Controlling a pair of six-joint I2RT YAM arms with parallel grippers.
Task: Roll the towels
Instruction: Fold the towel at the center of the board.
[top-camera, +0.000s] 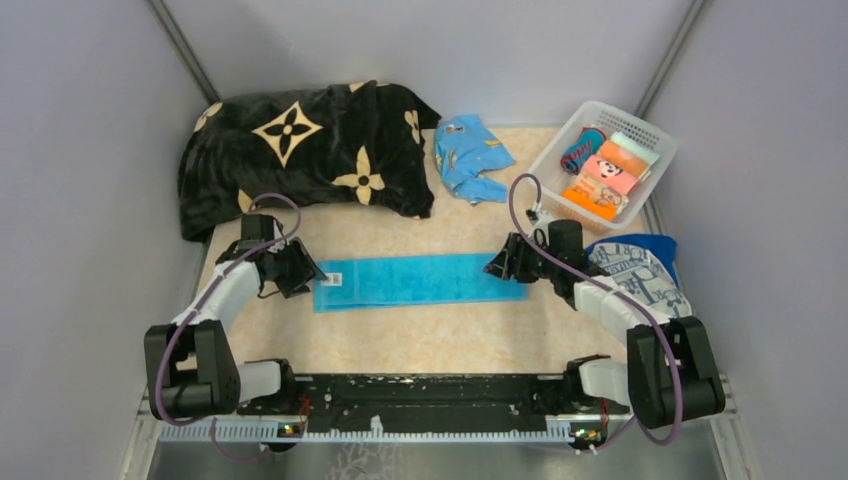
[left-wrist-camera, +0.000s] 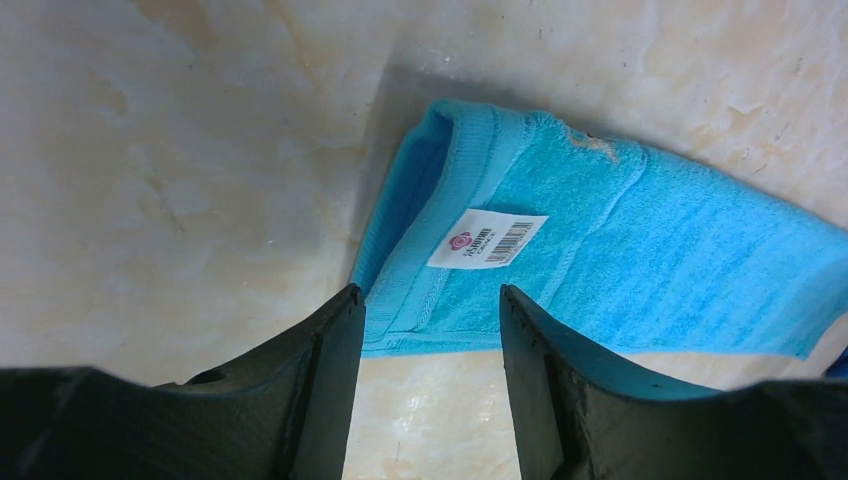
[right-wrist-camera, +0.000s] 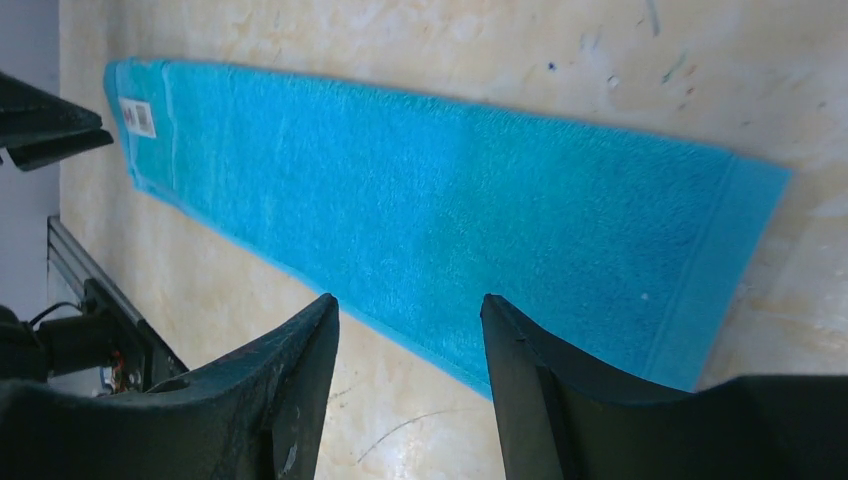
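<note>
Turquoise towel (top-camera: 420, 281) lies flat on the desk (top-camera: 430, 340), folded into a long narrow strip that runs left to right across the middle, about halfway between the near and far edges. Its left end carries a white label (left-wrist-camera: 487, 238) with a barcode, facing up.

My left pincer (top-camera: 300, 268) sits at that left end with its jaws apart and nothing between them. In my left wrist view the two dark fingers (left-wrist-camera: 320, 390) frame the towel's near left corner, and I cannot tell whether the tips touch the cloth. My right pincer (top-camera: 497, 266) is at the strip's right end, also spread wide and gripping nothing. Its fingers (right-wrist-camera: 545, 390) straddle the near long edge of the towel.

At the right edge of the desk, partly under my right arm, is the white towel with dark-blue print (top-camera: 640, 275), and the royal-blue towel (top-camera: 655, 243) shows along its far side. A black blanket (top-camera: 300, 150) with cream flowers is heaped at the far left corner. A crumpled light-blue cloth (top-camera: 470, 155) lies just beside it, and a white basket (top-camera: 655, 135) of small items stands at the far right corner.
</note>
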